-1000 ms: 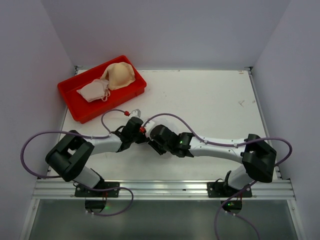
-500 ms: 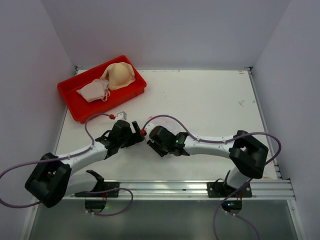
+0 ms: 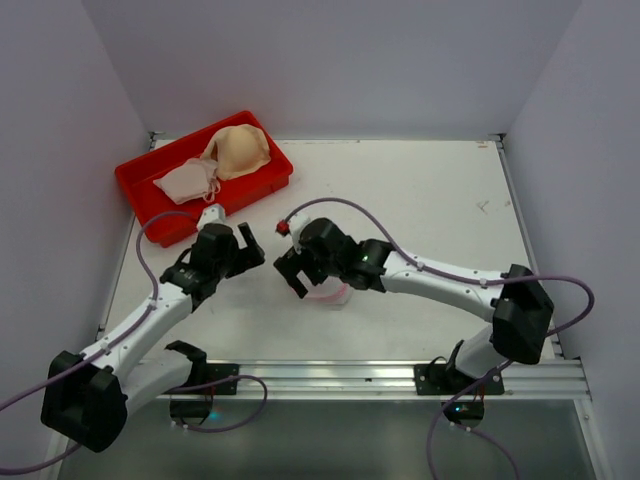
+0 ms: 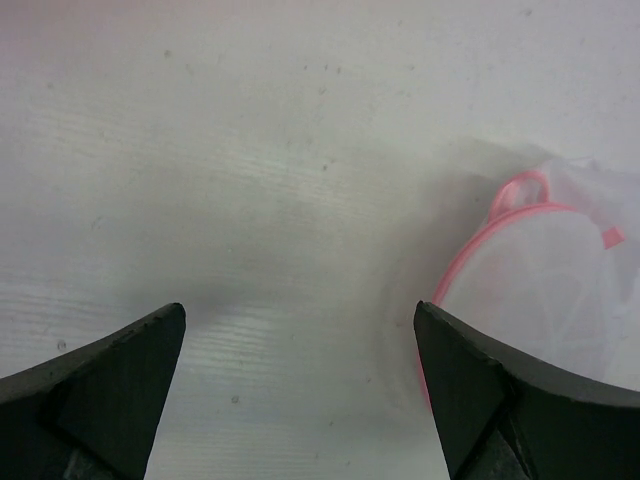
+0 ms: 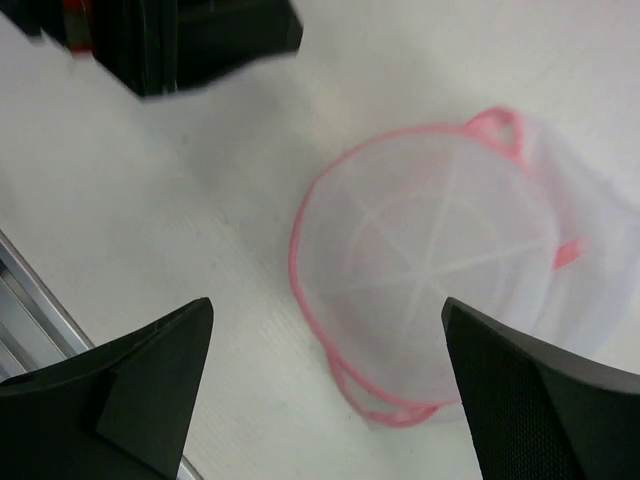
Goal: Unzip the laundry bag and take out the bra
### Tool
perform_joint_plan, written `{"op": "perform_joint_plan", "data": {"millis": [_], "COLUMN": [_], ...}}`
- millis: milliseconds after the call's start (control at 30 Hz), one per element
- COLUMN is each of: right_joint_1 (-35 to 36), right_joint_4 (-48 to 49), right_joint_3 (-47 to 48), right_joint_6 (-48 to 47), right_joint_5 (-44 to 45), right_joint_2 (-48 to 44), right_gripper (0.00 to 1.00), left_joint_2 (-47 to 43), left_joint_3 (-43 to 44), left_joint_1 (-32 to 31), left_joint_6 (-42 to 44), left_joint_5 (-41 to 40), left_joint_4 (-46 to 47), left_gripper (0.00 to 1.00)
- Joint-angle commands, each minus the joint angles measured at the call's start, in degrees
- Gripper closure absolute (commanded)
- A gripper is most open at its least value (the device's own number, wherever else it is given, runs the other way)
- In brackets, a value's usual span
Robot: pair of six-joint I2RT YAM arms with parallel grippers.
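The laundry bag [image 5: 440, 290], a round white mesh pouch with a pink rim, lies flat on the table and looks empty. From above only its edge [image 3: 328, 292] shows under the right arm. My right gripper [image 5: 327, 305] hovers over the bag's left rim, open and holding nothing. My left gripper [image 4: 300, 312] is open over bare table, with the bag [image 4: 545, 270] just to its right. In the top view the left gripper [image 3: 252, 247] and right gripper [image 3: 290, 273] stand apart. The beige-peach bra [image 3: 238, 150] lies in the red tray with a paler cloth pouch.
The red tray [image 3: 160, 226] sits at the back left of the white table [image 3: 420, 200], just behind the left gripper. Purple cables loop off both arms. Walls close in on three sides. A metal rail [image 3: 320, 375] runs along the near edge.
Both grippers have opened and drawn apart from where they met. The left arm swung back toward the tray, the right gripper rose, and the bag now lies loose on the table.
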Motion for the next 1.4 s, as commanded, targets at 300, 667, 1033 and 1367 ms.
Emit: {"op": "perform_joint_plan", "data": {"millis": [300,667,1033,1367], "right_joint_1": [-35.7,-47.7,-47.7,-47.7], "right_joint_4": [-8.0,-16.4,-15.8,-15.8], "right_joint_3": [8.1,4.0,3.3,2.3], "right_joint_6": [12.9,12.9,6.0,3.4], "right_joint_5": [0.5,8.9,5.3,4.7], "right_joint_2": [-18.3,-52.7,-71.4,-76.9], "right_gripper": [0.01,0.01,0.01,0.01], "left_joint_2": [-2.0,-23.6,-30.4,-32.3], "left_joint_3": [18.0,33.9,50.4,50.0], "left_joint_1": [13.7,16.3,13.9,9.0], "left_joint_6": [11.5,19.7,25.5,24.3], "left_joint_5": [5.7,-3.6,-10.7,-13.0], "left_joint_4": [-7.7,-21.7,-31.2,-31.9], "left_gripper": [0.00,0.00,0.00,0.00]}}
